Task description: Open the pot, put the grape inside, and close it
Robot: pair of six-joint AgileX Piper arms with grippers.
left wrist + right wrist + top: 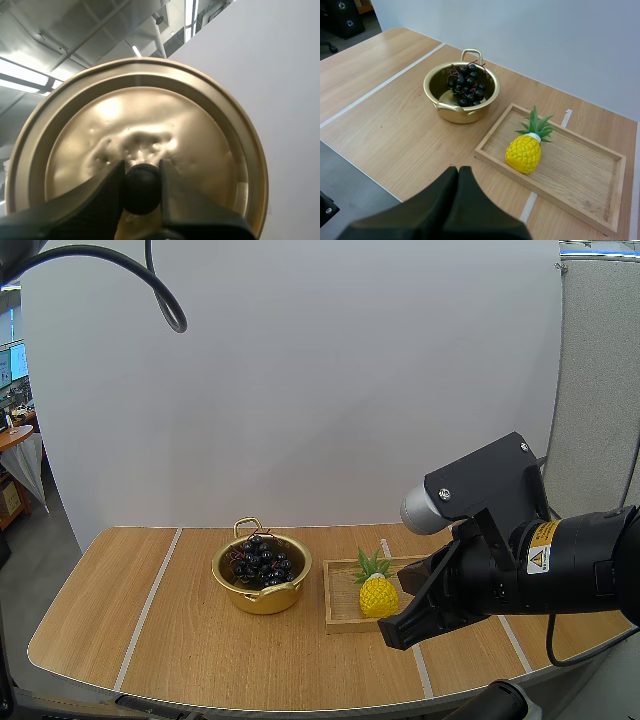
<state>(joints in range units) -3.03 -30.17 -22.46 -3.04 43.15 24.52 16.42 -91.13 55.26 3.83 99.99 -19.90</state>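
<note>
A gold pot (262,582) stands open on the table with a bunch of dark grapes (261,562) inside it; the right wrist view shows the same pot (461,93) and grapes (467,84). My left gripper (142,191) is shut on the black knob (142,187) of the gold lid (137,145), held up off the table. My right gripper (397,630) hangs above the table's front right, its fingers (458,192) lying together with nothing between them.
A wooden tray (343,615) lies right of the pot with a yellow toy pineapple (377,587) on it, also seen in the right wrist view as tray (580,175) and pineapple (525,148). White stripes cross the wooden tabletop (150,600).
</note>
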